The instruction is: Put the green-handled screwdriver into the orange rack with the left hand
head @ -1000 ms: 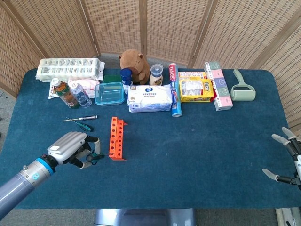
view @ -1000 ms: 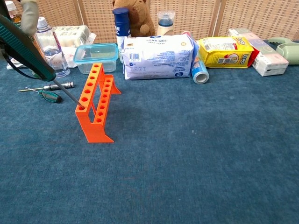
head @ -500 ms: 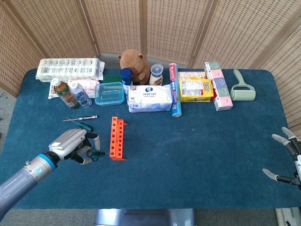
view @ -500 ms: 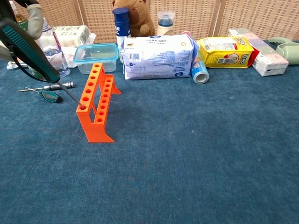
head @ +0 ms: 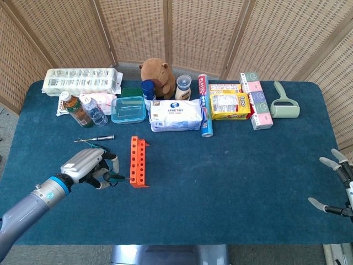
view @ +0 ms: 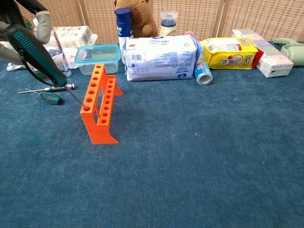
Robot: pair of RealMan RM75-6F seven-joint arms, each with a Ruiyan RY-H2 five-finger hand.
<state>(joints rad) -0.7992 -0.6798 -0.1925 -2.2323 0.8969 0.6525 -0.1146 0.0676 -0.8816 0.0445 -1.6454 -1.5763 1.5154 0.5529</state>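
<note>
Orange plastic was what caught the eye on that dark blue cloth-covered table (head: 220, 182): a small orange rack with two rows of holes (head: 137, 163), standing left of centre. In the chest view it stood upright, its near foot flat on the cloth. The left hand (head: 88, 168), silver-grey with dark fingers, lay just to the left of it with its fingers curled around the green-handled screwdriver (view: 37, 53). The tool slanted down and to the right, and its thin metal shaft ran into the nearest hole at the rack's front end. How deep the tip sat I could not tell.

Off at the table's right edge the right hand (head: 336, 185) hung with pale fingers spread apart and nothing in them.

On the cloth behind the left hand lay a second small green-handled screwdriver (view: 50, 98) and a slim metal-handled one (view: 47, 89), both flat and apart from the rack. Further back stood a clear lidded food box (head: 128, 109), a white pack of wet wipes (head: 176, 115), a brown plush animal (head: 156, 74), a yellow snack bag (head: 229, 105) and a pale green lint roller (head: 284, 102).
</note>
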